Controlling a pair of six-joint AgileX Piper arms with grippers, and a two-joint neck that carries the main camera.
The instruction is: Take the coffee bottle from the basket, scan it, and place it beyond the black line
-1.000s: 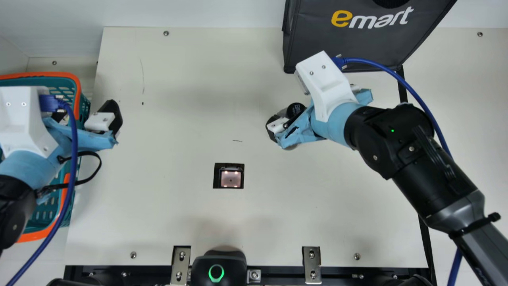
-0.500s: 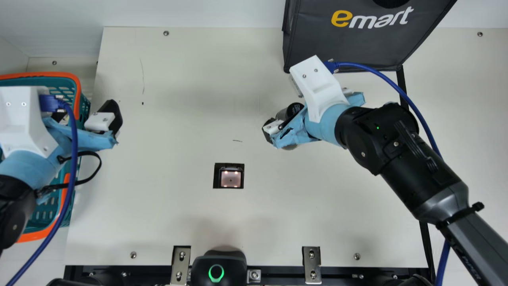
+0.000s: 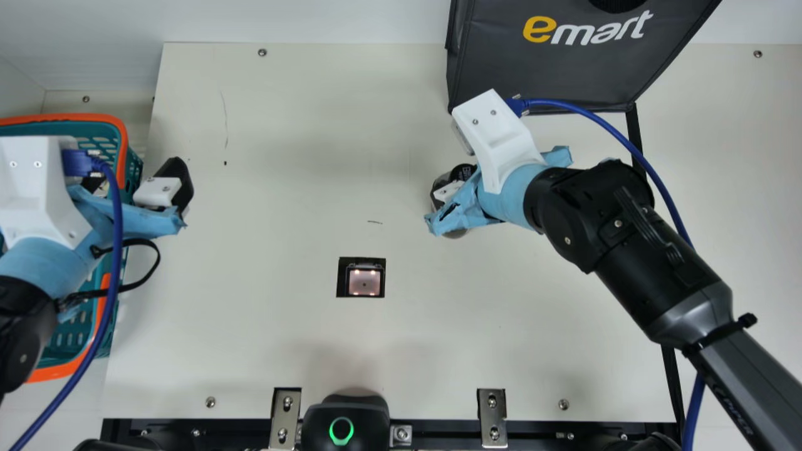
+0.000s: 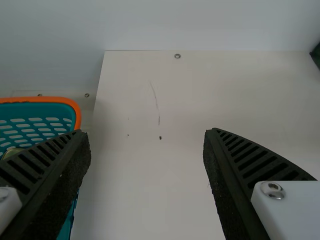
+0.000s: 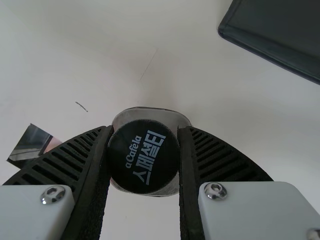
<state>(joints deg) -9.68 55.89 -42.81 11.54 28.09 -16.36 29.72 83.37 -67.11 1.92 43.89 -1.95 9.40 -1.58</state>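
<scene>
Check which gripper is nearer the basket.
Left. The left gripper is over the right side of the basket; the right gripper is much farther right, around the coffee bottle.

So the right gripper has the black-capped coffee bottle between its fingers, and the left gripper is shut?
The left gripper is open, not shut: the left wrist view shows its black ribbed fingers wide apart. The right gripper has the bottle between its fingers.

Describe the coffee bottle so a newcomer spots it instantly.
Start at the dark bag at the main view's top right. Below its lower left corner, the right gripper holds the coffee bottle. Its round black lettered cap sets it apart from the flat, square scanner.
</scene>
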